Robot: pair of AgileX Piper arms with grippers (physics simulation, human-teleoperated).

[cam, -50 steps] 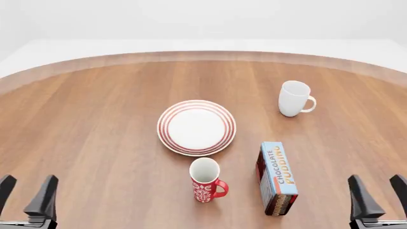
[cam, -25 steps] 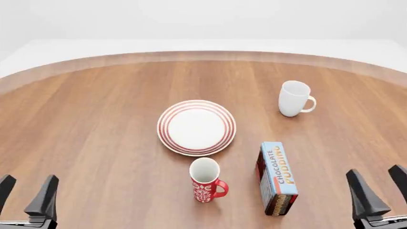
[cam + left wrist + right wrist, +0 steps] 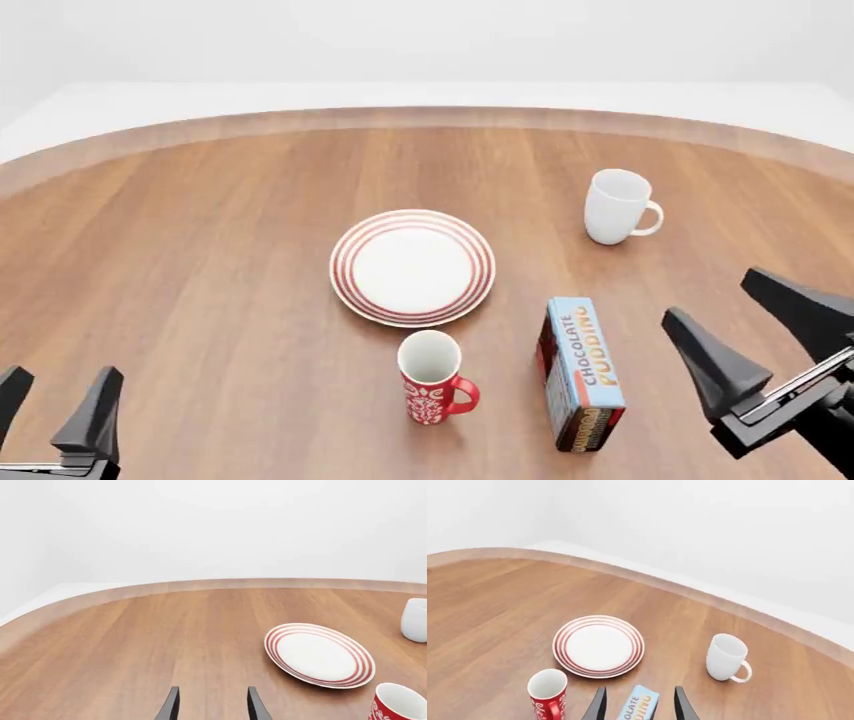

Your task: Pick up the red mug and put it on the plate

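Front view: the red mug point(image 3: 431, 378) is seen standing upright on the table point(image 3: 200, 250), long axis vertical, mouth up, with its loop handle turned toward 3 o'clock. It is placed just beside the plate point(image 3: 412, 267), at the plate's 6 o'clock, apart from the rim and not on it. A pudding box point(image 3: 581, 372) is laid flat at the mug's 3 o'clock, its long axis running from 12 to 6 o'clock. A white mug point(image 3: 618, 206) is set upright at the plate's 2 o'clock, handle toward 3 o'clock, well apart from the rest.

The right gripper point(image 3: 767, 328) is held at 3 o'clock of the box, fingers spread wide with nothing between them, well apart from the red mug. The left gripper point(image 3: 54, 400) is kept at the near left edge, its fingers likewise parted and empty, far from both mug and plate.
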